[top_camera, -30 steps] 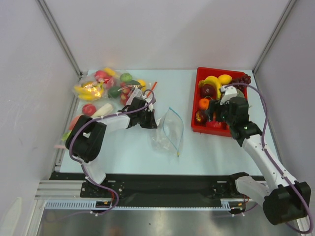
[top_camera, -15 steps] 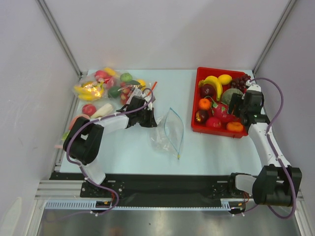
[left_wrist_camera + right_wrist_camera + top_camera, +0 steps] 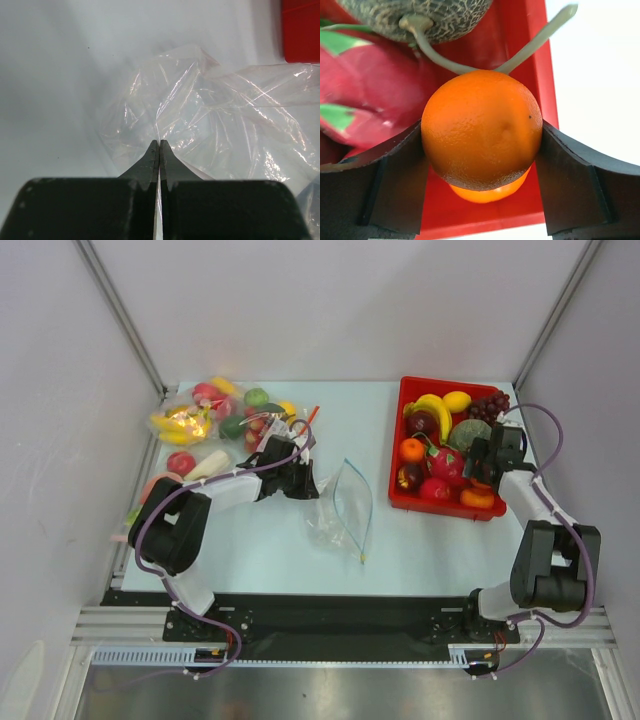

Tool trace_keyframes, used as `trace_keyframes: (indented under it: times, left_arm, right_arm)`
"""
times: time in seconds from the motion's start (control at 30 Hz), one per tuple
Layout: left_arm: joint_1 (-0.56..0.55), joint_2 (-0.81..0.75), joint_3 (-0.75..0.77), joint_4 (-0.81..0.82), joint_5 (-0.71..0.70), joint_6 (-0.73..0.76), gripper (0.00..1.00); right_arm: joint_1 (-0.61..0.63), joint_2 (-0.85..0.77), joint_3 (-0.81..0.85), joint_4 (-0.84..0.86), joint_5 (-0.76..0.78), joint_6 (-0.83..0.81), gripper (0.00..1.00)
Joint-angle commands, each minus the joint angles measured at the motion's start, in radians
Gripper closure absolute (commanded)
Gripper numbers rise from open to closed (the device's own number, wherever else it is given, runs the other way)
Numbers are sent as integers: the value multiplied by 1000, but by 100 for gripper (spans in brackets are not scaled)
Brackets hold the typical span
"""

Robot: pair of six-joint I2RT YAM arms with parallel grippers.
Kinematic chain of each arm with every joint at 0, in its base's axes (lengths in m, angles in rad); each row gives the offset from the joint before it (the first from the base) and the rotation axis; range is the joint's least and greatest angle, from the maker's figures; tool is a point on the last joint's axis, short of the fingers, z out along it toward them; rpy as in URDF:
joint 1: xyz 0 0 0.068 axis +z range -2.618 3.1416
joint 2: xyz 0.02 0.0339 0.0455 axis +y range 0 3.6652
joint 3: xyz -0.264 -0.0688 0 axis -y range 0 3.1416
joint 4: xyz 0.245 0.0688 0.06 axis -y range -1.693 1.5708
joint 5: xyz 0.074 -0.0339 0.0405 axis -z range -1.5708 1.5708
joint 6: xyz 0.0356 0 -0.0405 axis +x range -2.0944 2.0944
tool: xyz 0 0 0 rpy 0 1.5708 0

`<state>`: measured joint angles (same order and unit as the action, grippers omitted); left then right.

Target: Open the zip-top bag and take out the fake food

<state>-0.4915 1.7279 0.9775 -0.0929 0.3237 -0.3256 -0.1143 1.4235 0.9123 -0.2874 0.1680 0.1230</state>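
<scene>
Since a second ago, the right arm is folded back toward the near right corner, and its gripper is shifted from the bin's middle to its right side; the left arm and bag are unchanged. The left gripper (image 3: 305, 483) is pinched fully closed on a fold of the bag (image 3: 340, 508), which is laid crumpled on the table (image 3: 250, 540) just to its right, long axis near to far, apparently emptied. Over the bin (image 3: 535, 70), the right gripper (image 3: 482, 145) is clamped on the orange (image 3: 482, 127), so a release straight down is judged next.
</scene>
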Motion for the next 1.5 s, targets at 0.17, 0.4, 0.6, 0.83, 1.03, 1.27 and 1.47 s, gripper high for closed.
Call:
trace_keyframes:
  times: [0.17, 0.4, 0.6, 0.83, 1.03, 1.27, 1.47]
  left_arm:
    - [-4, -37, 9, -7, -8, 31, 100]
    - [-4, -33, 15, -16, -12, 34, 100]
    - [-4, -34, 15, -18, -9, 33, 100]
    - [-4, -39, 13, -16, -5, 31, 100]
    - [-4, -51, 15, -16, -5, 28, 100]
    - [-4, -90, 10, -18, -20, 13, 99]
    - [-4, -160, -2, -44, -52, 2, 59]
  right_arm:
    - [-22, 75, 66, 109, 64, -6, 68]
    - [-27, 144, 92, 102, 91, -14, 56]
    - [-27, 124, 82, 82, 70, -11, 26]
    - [-27, 54, 80, 53, 30, -11, 0]
    - [-27, -15, 82, -1, 16, -6, 0]
    - [-27, -159, 91, -70, -44, 20, 0]
    - [-25, -271, 94, -130, -140, 32, 0]
